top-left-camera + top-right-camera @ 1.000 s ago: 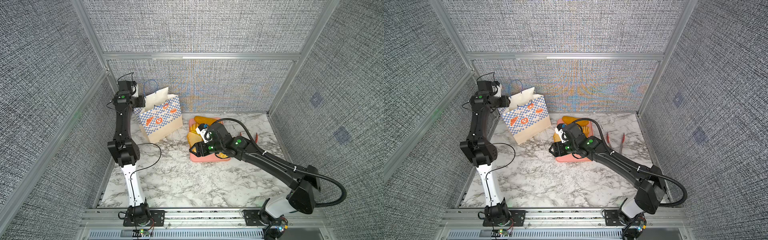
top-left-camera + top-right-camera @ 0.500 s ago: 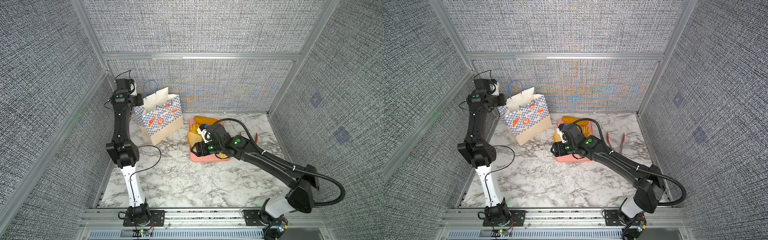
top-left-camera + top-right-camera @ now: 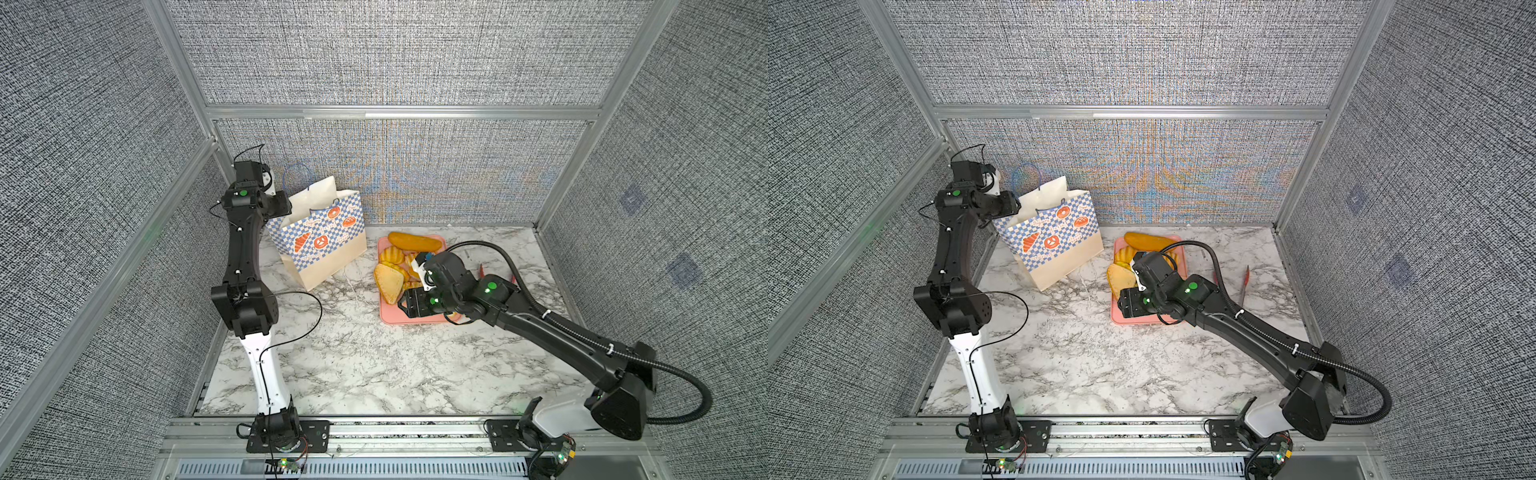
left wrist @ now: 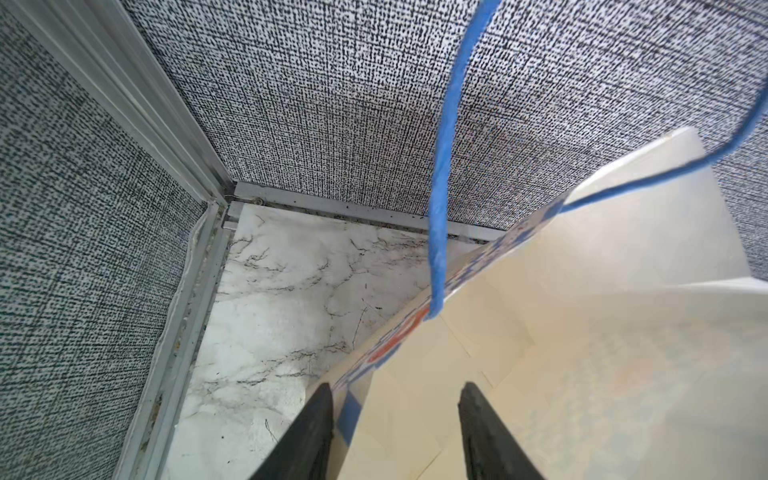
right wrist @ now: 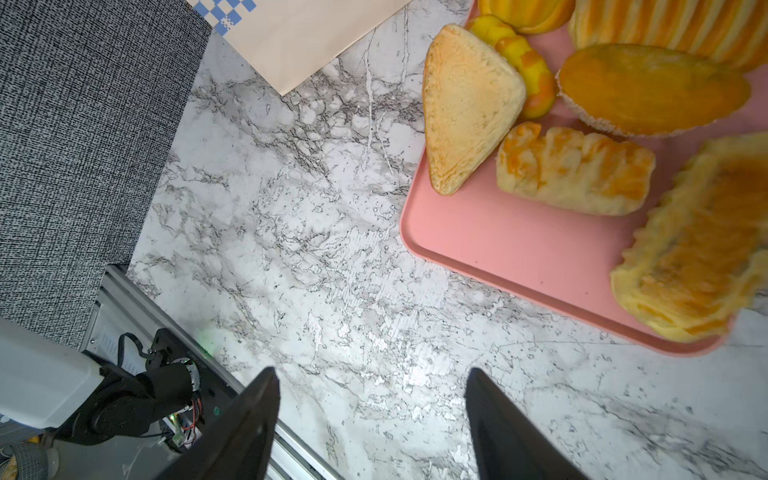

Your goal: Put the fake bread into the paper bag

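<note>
The paper bag (image 3: 320, 245) (image 3: 1054, 245) stands upright at the back left, mouth open, with blue cord handles (image 4: 442, 166). My left gripper (image 3: 286, 205) (image 4: 395, 384) is open at the bag's left upper rim. One finger is outside the checkered wall and the other is over the cream inside (image 4: 540, 332). The fake bread lies on a pink tray (image 3: 395, 318) (image 5: 519, 249): a long loaf (image 3: 415, 242), a triangular sandwich (image 5: 465, 108), a braided piece (image 5: 573, 170), an oval bun (image 5: 652, 89) and a ridged roll (image 5: 698, 249). My right gripper (image 3: 405, 305) (image 5: 372, 370) hangs open and empty over the tray's near left corner.
Red tongs (image 3: 1246, 284) lie on the marble right of the tray, partly behind the right arm's cable. Grey fabric walls with aluminium posts close in the back and both sides. The bag stands close to the back left corner. A metal rail runs along the front edge.
My right gripper has edged a little to the right along the tray's front corner. The left wrist shifted slightly at the bag's rim; the bag stays in place.
</note>
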You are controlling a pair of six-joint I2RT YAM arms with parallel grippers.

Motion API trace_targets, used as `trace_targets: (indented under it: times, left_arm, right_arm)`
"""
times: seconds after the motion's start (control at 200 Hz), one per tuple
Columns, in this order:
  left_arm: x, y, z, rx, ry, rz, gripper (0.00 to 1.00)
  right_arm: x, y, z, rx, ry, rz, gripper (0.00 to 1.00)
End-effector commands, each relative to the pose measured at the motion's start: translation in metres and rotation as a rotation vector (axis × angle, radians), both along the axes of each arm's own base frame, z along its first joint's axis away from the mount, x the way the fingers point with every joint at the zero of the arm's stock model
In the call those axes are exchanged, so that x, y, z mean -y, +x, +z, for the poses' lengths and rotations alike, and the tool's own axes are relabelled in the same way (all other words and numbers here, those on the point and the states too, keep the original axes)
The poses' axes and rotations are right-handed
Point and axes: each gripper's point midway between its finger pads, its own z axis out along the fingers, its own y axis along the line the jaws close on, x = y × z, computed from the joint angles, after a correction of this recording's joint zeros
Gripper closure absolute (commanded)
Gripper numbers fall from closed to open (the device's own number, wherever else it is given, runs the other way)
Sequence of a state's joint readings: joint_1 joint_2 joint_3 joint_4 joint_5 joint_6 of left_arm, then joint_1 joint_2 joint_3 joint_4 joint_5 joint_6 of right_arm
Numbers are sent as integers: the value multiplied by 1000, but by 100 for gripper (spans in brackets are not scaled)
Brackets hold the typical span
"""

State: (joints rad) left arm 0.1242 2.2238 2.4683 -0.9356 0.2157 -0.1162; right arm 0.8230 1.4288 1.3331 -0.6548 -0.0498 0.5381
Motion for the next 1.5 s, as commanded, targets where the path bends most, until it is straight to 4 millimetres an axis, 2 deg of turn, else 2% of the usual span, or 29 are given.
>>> trace_targets:
  times: [0.0,0.16,0.24,0.41,0.72,1.1,1.31,1.496]
  left_arm:
    - [-3,0,-2,-5,16,5,50]
    - [-3,3,-5,-5,22,7,59]
    - [-6,3,-1,6,45,17,60]
    - [-9,3,19,58,108,21,36]
    - [-20,0,51,141,250,14,29]
    - [4,15,25,124,174,-136,26]
    - [2,23,5,90,172,-137,31]
    - [2,25,1,84,170,-135,53]
  right_arm:
    - [6,2,4,32,-1,-24,27]
    - [13,6,8,61,15,-80,27]
    - [16,8,11,78,36,-103,28]
    - [12,8,15,93,71,-95,28]
    - [-6,5,10,54,37,16,28]
    - [-21,1,11,31,80,77,29]
    - [-26,0,8,11,93,82,29]
    - [-28,1,6,3,103,76,29]
